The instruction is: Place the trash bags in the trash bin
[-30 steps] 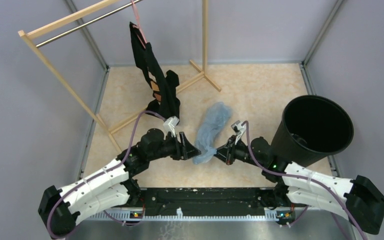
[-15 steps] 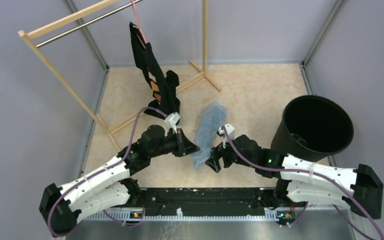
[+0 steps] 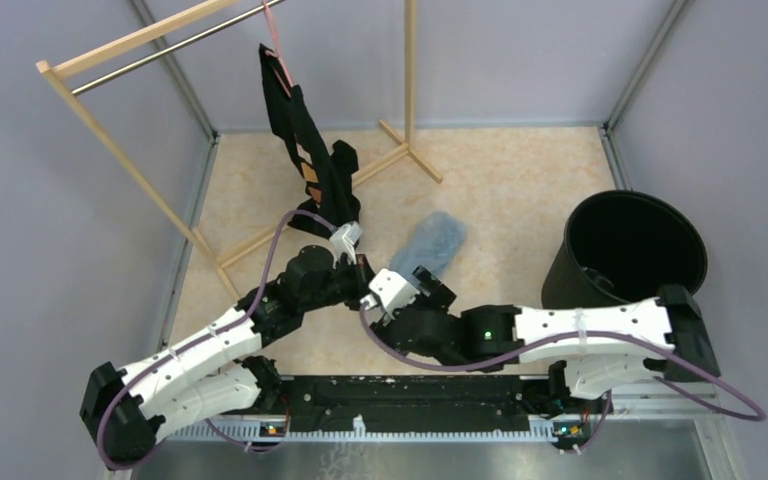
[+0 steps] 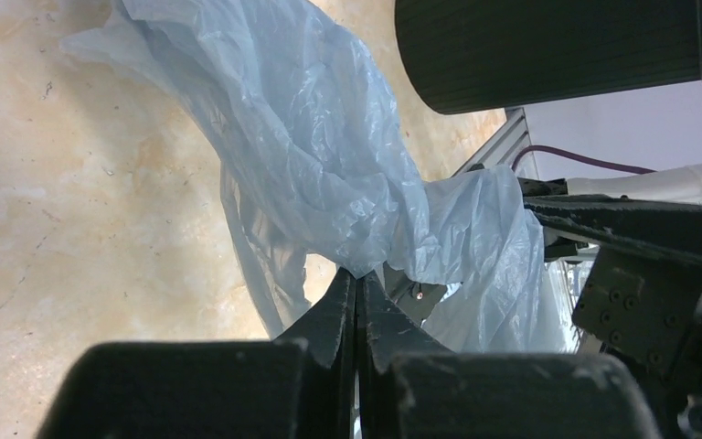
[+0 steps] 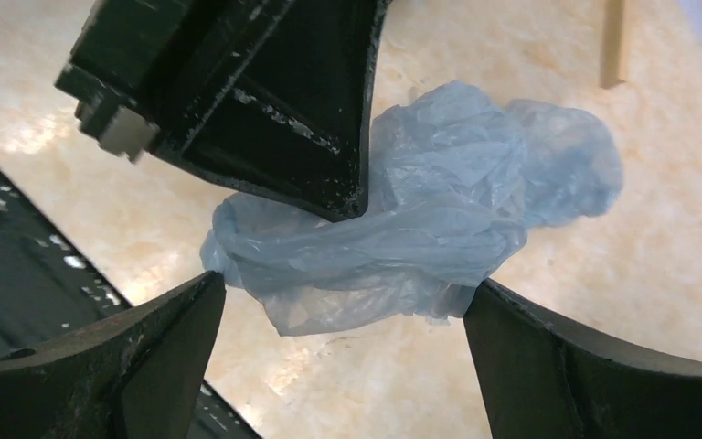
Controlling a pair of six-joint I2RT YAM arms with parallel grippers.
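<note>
The trash bag [image 3: 432, 245] is a wrinkled, pale blue, see-through film lying on the beige floor at the middle. My left gripper [image 3: 365, 268] is shut on its near end; in the left wrist view the film [image 4: 311, 137] bunches at the pinched tips [image 4: 356, 274]. My right gripper [image 3: 420, 283] has reached across beside the left one and stands wide open. In the right wrist view its fingers [image 5: 183, 320] flank the bag's lower fold [image 5: 402, 229] without touching it. The black ribbed trash bin [image 3: 572, 230] stands upright at the right, also seen from the left wrist [image 4: 548, 46].
A wooden clothes rack [image 3: 120, 150] stands at the back left, its foot bars [image 3: 410, 150] running across the floor. A black garment with orange patches [image 3: 310, 160] hangs from it, reaching the floor just behind my left gripper. Grey walls enclose the floor.
The right gripper let go of the bag, opened wide and swung left, close to the left gripper. The left gripper shut on the bag's near end, and the bag bunched up.
</note>
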